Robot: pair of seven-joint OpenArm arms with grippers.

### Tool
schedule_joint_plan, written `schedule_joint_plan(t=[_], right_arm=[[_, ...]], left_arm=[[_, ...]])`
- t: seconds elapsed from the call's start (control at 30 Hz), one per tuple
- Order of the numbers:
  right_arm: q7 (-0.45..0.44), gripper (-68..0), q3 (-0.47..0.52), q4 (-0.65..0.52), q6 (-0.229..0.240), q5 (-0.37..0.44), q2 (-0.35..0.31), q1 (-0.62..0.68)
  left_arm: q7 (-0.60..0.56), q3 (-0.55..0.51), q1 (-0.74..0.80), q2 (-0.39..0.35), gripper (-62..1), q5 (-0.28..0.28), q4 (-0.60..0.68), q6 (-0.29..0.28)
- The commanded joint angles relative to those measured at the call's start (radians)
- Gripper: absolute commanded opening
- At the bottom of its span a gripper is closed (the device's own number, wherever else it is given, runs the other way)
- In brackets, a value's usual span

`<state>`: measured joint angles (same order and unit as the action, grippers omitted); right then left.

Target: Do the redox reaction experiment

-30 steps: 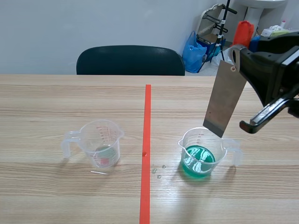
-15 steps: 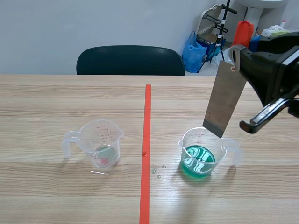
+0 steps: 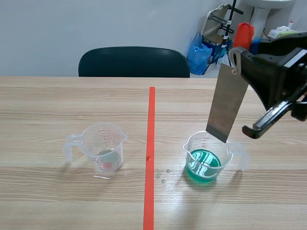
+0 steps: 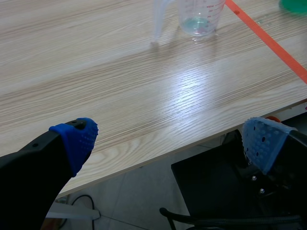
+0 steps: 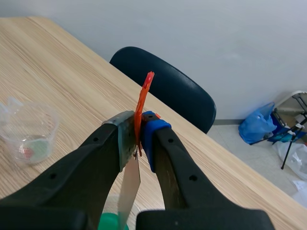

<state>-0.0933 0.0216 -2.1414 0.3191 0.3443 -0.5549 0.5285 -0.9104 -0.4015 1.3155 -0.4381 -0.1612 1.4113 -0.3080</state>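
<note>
R gripper (image 5: 140,139) pinches metal strip (image 3: 225,103) tight; L gripper (image 4: 170,141) gapes. I'd lower it slow, straight into green cup (image 3: 207,160), w/o bumping rim.

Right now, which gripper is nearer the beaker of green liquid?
Right. The right gripper is above the beaker, holding a metal strip that hangs down toward its rim. The left gripper sits open off the table's near edge, far away.

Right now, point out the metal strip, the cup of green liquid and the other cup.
metal strip (image 3: 227,105), scene view, flat middle.
cup of green liquid (image 3: 207,160), scene view, front wall.
other cup (image 3: 104,148), scene view, front wall.
</note>
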Motion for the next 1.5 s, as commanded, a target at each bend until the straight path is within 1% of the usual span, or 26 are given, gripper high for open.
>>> schedule_joint_plan(t=[0.0, 0.33, 0.47, 0.6, 0.73, 0.77, 0.83, 0.87, 0.93, 1.13, 1.27, 1.47], right_arm=[[-0.007, -66.2, -0.014, -0.021, -0.004, 0.008, -0.007, -0.033], [0.029, -66.2, -0.148, -0.021, -0.005, 0.008, -0.007, -0.151], [0.050, -66.2, -0.219, -0.021, -0.017, 0.008, -0.007, -0.217], [0.080, -66.2, -0.295, -0.021, -0.040, 0.008, -0.003, -0.291], [0.108, -66.2, -0.370, -0.021, -0.043, 0.008, 0.002, -0.370], [0.114, -66.2, -0.389, -0.021, -0.050, 0.008, 0.002, -0.390], [0.126, -66.2, -0.427, -0.021, -0.090, 0.009, 0.002, -0.425], [0.129, -66.2, -0.445, -0.017, -0.103, 0.010, 0.002, -0.442], [0.132, -66.2, -0.482, -0.003, -0.118, 0.035, 0.002, -0.480], [0.132, -66.2, -0.585, 0.064, -0.129, 0.111, 0.005, -0.601], [0.133, -66.2, -0.640, 0.119, -0.155, 0.113, 0.042, -0.669], [0.133, -66.2, -0.695, 0.219, -0.154, 0.113, 0.122, -0.740]], left_arm=[[-0.017, 0.005, 0.001, 0.000, 1.4, -0.006, 0.010, -0.001], [-0.017, 0.005, 0.001, 0.000, 1.4, -0.006, 0.010, -0.001], [-0.017, 0.005, 0.001, 0.000, 1.4, -0.006, 0.010, -0.001], [-0.017, 0.005, 0.001, 0.000, 1.4, -0.006, 0.010, -0.001], [-0.017, 0.005, 0.001, 0.000, 1.4, -0.006, 0.010, -0.001], [-0.017, 0.005, 0.001, -0.001, 1.4, -0.006, 0.010, -0.001], [-0.017, 0.005, 0.001, -0.001, 1.4, -0.006, 0.010, -0.001], [-0.017, 0.005, 0.001, 0.000, 1.4, -0.006, 0.010, -0.001], [-0.017, 0.005, 0.001, 0.000, 1.4, -0.006, 0.010, -0.001], [-0.017, 0.005, 0.001, 0.000, 1.4, -0.006, 0.010, -0.001], [-0.016, 0.005, 0.001, -0.001, 1.4, -0.006, 0.010, -0.001], [-0.016, 0.005, 0.001, -0.001, 1.4, -0.006, 0.010, -0.001]])
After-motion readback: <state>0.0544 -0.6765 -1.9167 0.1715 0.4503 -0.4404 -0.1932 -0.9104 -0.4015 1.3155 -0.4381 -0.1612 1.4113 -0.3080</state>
